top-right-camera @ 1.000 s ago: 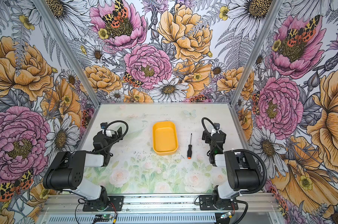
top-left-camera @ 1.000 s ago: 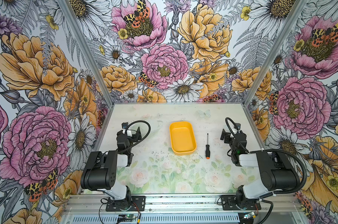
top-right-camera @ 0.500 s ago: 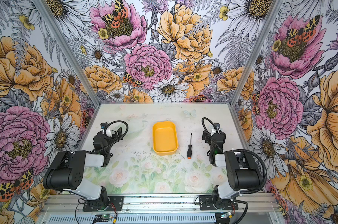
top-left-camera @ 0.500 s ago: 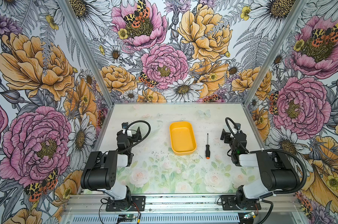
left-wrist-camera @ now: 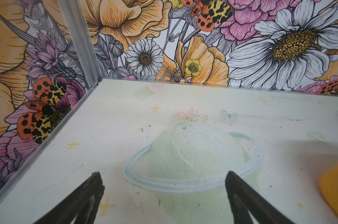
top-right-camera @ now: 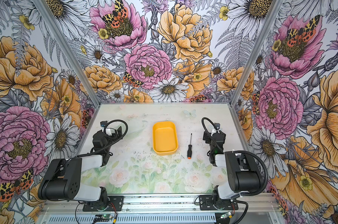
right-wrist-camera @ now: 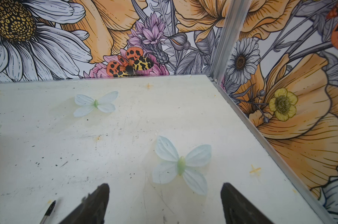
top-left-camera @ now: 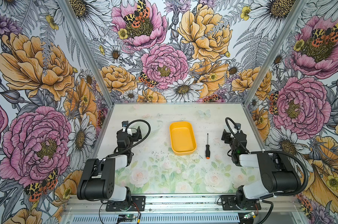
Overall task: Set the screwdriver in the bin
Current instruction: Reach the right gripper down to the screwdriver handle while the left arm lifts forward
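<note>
The left tool [left-wrist-camera: 163, 173] and right tool [right-wrist-camera: 165, 184] both stand spread (the screwdriver [top-left-camera: 207, 145] lies apparently just clear of the bin [top-left-camera: 183, 153]).

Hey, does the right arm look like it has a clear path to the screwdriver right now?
Probably yes. The screwdriver lies flat on the table just beside the right gripper, whose jaws stand open and empty. Nothing sits between them; the yellow bin is on the screwdriver's other side.

Left arm [top-left-camera: 98, 178], right arm [top-left-camera: 276, 174] folded low; left fingers [left-wrist-camera: 86, 194] spread, right fingers [right-wrist-camera: 98, 197] spread, both empty.
</note>
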Robot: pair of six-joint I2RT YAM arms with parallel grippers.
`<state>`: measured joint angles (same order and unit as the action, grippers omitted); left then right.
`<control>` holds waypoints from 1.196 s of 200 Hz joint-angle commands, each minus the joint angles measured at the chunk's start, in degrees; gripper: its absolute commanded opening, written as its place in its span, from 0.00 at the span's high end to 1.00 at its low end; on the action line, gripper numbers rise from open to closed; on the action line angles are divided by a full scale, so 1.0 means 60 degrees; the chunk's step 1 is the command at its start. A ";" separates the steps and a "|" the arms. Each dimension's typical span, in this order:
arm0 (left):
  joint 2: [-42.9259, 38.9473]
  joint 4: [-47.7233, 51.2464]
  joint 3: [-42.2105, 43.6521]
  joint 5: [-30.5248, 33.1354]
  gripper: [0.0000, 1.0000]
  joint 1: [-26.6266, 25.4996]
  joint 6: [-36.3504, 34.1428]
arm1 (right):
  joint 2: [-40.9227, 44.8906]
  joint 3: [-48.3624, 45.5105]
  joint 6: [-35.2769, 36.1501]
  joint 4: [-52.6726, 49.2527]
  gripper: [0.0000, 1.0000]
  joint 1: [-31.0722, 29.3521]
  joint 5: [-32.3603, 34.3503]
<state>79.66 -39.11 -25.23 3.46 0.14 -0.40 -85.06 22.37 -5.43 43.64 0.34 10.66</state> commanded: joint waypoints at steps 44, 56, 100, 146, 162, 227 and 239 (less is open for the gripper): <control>-0.2090 0.3842 -0.1124 -0.0056 0.01 -0.0674 0.1522 | 0.2395 0.1861 -0.1084 -0.5132 0.09 -0.0322 -0.0175; -0.2127 0.4260 -0.1169 -0.0093 0.01 -0.1072 0.1577 | 0.2760 0.2089 -0.1564 -0.5963 0.10 -0.0465 -0.0720; -0.1939 0.5521 -0.1414 0.0196 0.01 -0.2568 0.1552 | 0.3237 0.2380 -0.2875 -0.7765 0.12 -0.1621 -0.1905; -0.1997 0.5851 -0.1427 -0.0463 0.01 -0.2803 0.2435 | 0.3280 0.1729 -0.4176 -0.8509 0.12 -0.3019 -0.1604; -0.2064 0.5845 -0.1332 -0.0670 0.01 -0.2820 0.2866 | 0.3227 0.1546 -0.4387 -0.8721 0.15 -0.3500 -0.1439; -0.2648 0.5314 -0.0410 -0.0952 0.01 -0.2851 0.4484 | 0.2408 0.1339 -0.4551 -0.9031 0.22 -0.4230 -0.1500; -0.2612 0.5318 -0.0435 -0.1109 0.01 -0.2851 0.4597 | 0.2194 0.1364 -0.4552 -0.9031 0.22 -0.4286 -0.1513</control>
<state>64.77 -5.41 -28.56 -0.30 -16.71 23.20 -69.91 30.72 -31.79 -9.82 -24.62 1.43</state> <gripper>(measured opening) 0.988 0.782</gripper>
